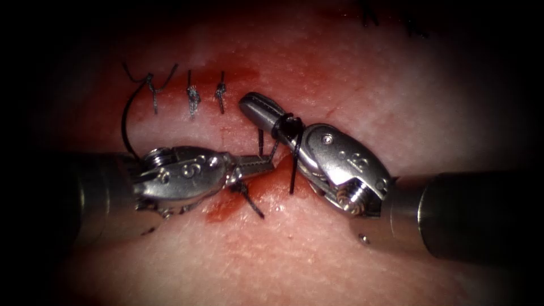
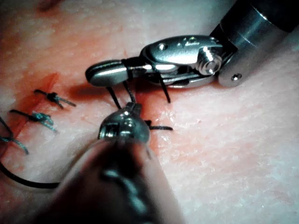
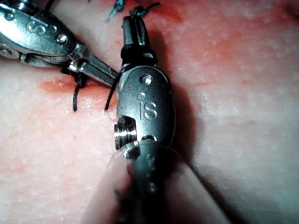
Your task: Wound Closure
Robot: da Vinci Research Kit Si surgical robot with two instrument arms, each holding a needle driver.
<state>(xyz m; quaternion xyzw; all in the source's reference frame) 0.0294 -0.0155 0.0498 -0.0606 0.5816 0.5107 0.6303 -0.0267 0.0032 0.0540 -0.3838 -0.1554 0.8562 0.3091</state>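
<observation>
My left tool [image 1: 262,165] reaches in from the left, its jaws shut on the black thread [image 1: 295,158] low over the cut. The right tool [image 1: 253,106] points up and left with its jaws shut, and the thread is wound in a loop [image 1: 288,127] around them. Two strands run from under the right jaws down to the left tool's tip [image 2: 132,108]. A short thread tail [image 1: 251,203] sticks out below the left jaws. From the right wrist view, the loop [image 3: 136,52] sits behind the right tool's jaws [image 3: 134,25], with the left tool [image 3: 102,71] beside it. I see no needle.
Three tied stitches [image 1: 192,97] with cut ends stand in a row up and left of the tools. A long dark strand [image 1: 126,122] curves from the leftmost knot down behind the left tool. Red fluid [image 1: 224,211] pools on the tissue [image 1: 351,85] around the cut.
</observation>
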